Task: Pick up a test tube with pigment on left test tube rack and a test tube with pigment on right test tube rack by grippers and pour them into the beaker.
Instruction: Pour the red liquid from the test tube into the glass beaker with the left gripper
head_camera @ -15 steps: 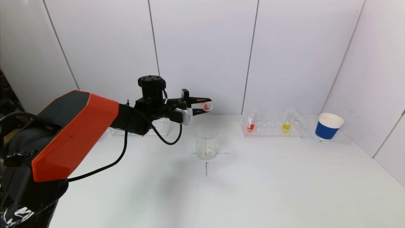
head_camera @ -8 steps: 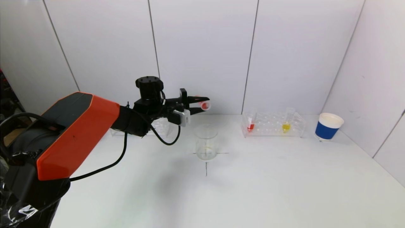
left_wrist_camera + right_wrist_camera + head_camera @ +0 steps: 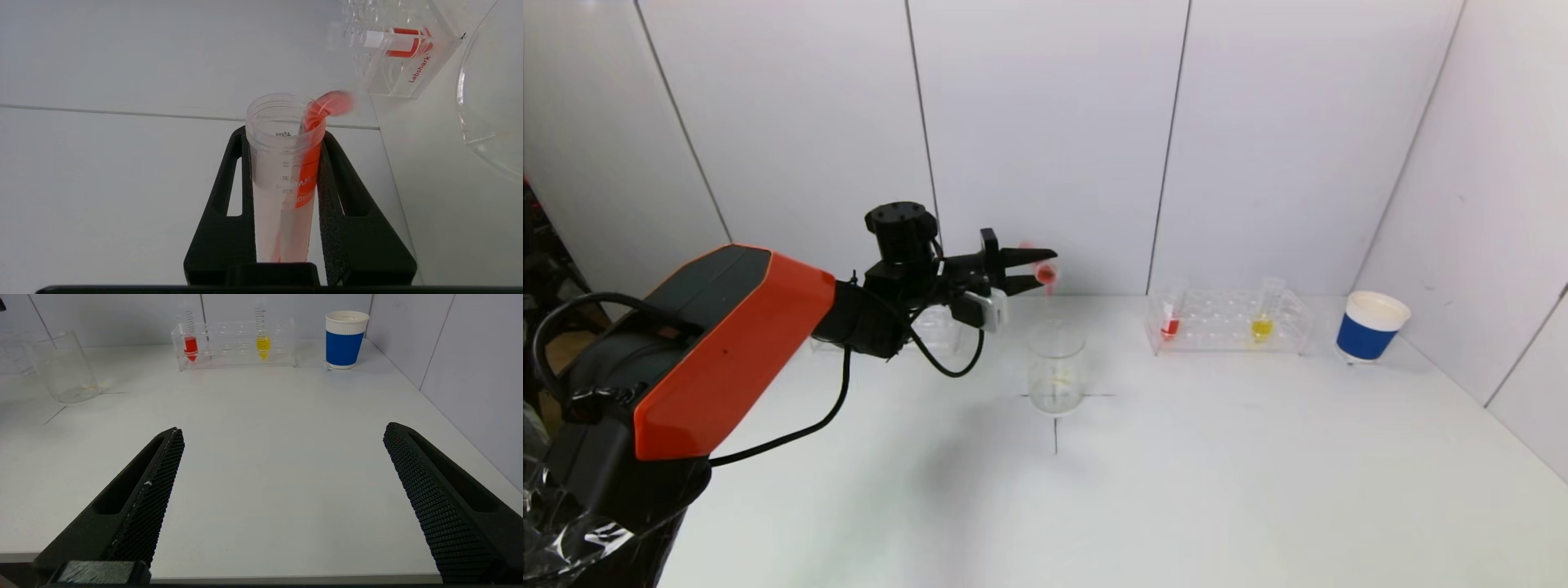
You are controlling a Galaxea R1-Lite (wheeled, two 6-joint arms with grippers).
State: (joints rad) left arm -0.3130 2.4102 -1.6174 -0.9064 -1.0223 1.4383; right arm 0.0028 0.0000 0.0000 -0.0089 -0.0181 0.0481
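Test tube (image 3: 284, 171) clamped in left gripper (image 3: 1025, 269), tipped over beaker (image 3: 1055, 366) (table centre), red pigment spilling from its mouth. Right gripper (image 3: 282, 498) raised near table edge, jaws wide apart. Right rack (image 3: 1229, 320) at beaker's 2 o'clock w/ red + yellow tubes.
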